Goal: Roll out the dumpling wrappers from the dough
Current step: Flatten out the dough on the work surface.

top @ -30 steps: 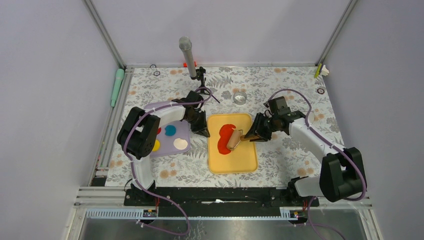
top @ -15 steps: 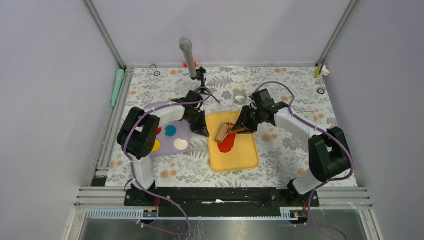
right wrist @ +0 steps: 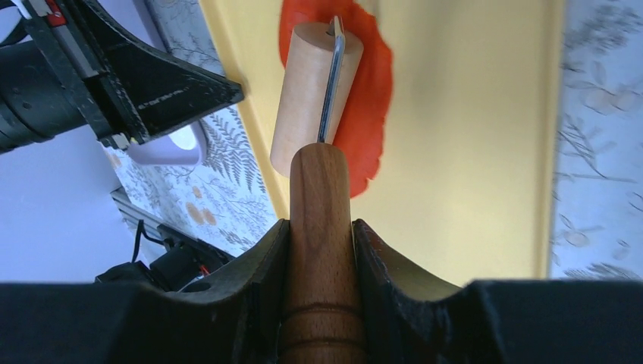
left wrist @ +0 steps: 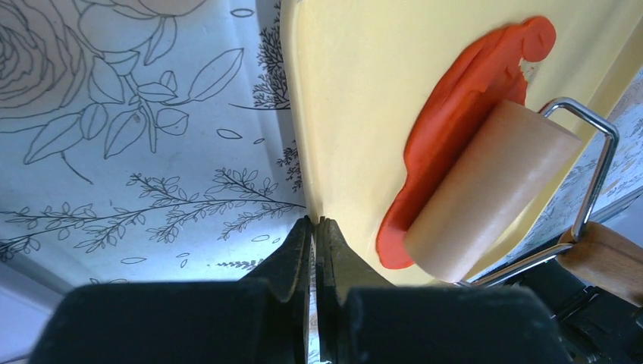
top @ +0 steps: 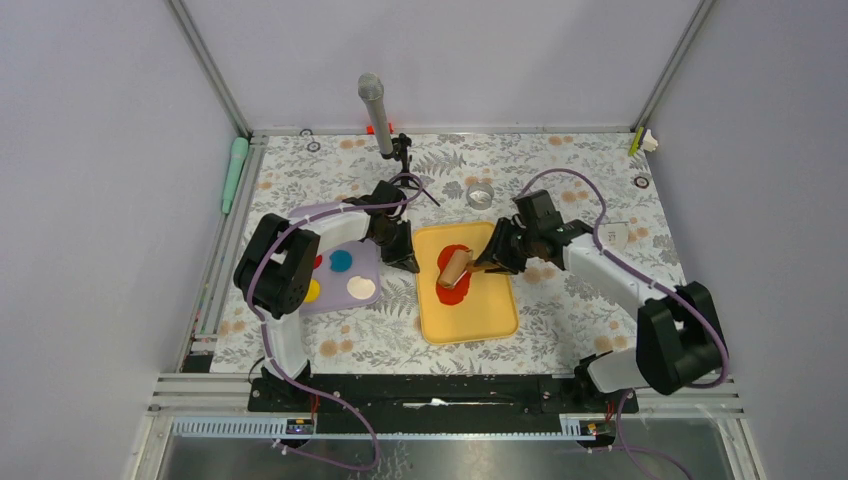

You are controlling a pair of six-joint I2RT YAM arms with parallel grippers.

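Pinching roller (right wrist: 311,83), right end effector (right wrist: 319,224), left end effector (left wrist: 313,222) pressed together, red dough (left wrist: 455,114) part-hidden

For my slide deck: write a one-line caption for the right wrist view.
Right gripper clamps the wooden roller by its handle, drum resting on flattened red dough on a yellow tray.

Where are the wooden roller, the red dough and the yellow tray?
wooden roller (left wrist: 489,189), left wrist view, middle of its drum.
red dough (left wrist: 455,114), left wrist view, its flattened middle.
yellow tray (top: 475,315), top view, bare near part.
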